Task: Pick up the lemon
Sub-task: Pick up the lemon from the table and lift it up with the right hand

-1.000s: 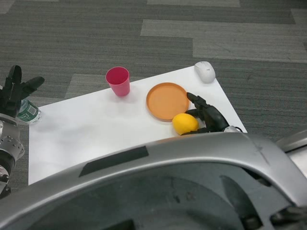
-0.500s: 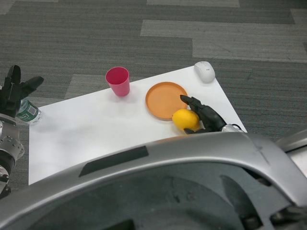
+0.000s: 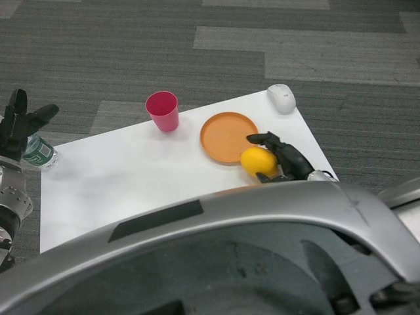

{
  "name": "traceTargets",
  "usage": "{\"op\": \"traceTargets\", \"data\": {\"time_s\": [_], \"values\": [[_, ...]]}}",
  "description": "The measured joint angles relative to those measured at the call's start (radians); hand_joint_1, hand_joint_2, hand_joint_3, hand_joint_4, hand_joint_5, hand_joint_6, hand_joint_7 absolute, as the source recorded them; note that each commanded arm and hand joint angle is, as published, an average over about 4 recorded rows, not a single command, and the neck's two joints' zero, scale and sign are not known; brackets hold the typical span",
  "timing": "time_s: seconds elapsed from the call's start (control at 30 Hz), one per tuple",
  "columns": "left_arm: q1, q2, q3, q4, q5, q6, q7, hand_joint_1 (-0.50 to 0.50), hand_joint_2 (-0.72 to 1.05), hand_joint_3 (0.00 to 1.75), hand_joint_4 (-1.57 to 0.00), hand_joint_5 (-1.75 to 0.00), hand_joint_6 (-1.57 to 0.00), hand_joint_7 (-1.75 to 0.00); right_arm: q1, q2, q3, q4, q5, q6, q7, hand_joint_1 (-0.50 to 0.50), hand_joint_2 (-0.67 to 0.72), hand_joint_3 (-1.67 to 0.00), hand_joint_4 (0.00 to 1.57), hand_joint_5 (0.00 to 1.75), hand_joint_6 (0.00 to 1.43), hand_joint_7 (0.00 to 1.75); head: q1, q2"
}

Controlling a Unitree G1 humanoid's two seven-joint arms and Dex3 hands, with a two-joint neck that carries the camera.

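Head view: the right hand (image 3: 283, 159) curls around the lemon (image 3: 258, 161), fingers over its top and underside, at the orange plate's near-right side; judged risk: the round fruit slipping from an incomplete grip and rolling off the nearby table (image 3: 118, 177) edge.

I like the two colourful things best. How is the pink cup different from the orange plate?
The pink cup stands tall and upright with its mouth up; the orange plate lies low and flat. The cup is narrower across, the plate much wider. The cup stands apart from the fruit, while the plate lies right beside the lemon that the right hand wraps around. Both look empty, have round rims and sit on the white table.
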Motion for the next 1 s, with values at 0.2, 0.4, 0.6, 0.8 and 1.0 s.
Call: {"op": "traceTargets", "data": {"time_s": [0.2, 0.4, 0.6, 0.8, 1.0], "values": [[0.0, 0.001, 0.0, 0.0, 0.0, 0.0, 0.0, 0.5, 0.96, 0.09, 0.0, 0.0, 0.0, 0.0, 0.007, 0.0, -0.039, 0.011, 0.016, -0.015, 0.0, -0.08, -0.59, -1.45, 0.0, 1.26, 0.0, 0.63, -0.003, 0.001], [0.0, 0.001, 0.0, 0.001, 0.0, 0.0, 0.0, 0.5, 0.96, 0.02, 0.0, 0.0, 0.0, 0.0, 0.022, 0.0, -0.056, 0.0, 0.045, -0.028, 0.01, -0.05, -0.6, -1.35, 0.0, 1.26, 0.0, 0.63, -0.008, 0.002], [0.0, 0.001, 0.0, 0.001, 0.0, 0.0, 0.0, 0.5, 0.96, 0.09, 0.0, 0.0, 0.0, 0.0, 0.04, 0.0, -0.062, -0.051, 0.066, -0.027, 0.025, -0.07, -0.6, -1.35, 0.0, 1.26, 0.0, 0.63, -0.009, 0.002], [0.0, 0.001, 0.001, 0.001, 0.0, 0.0, 0.0, 0.5, 0.96, 0.09, 0.0, 0.0, 0.0, 0.0, 0.044, -0.001, -0.061, -0.142, 0.12, -0.037, 0.029, -0.04, -0.6, -1.35, 0.0, 1.26, 0.0, 0.63, -0.011, 0.004], [0.001, 0.002, 0.001, 0.002, 0.0, 0.0, 0.0, 0.5, 0.96, 0.09, 0.0, 0.0, 0.0, 0.0, 0.043, 0.003, -0.061, -0.28, 0.128, -0.042, 0.017, -0.04, -0.6, -1.35, 0.0, 1.26, 0.0, 0.63, 0.0, 0.014]]}}
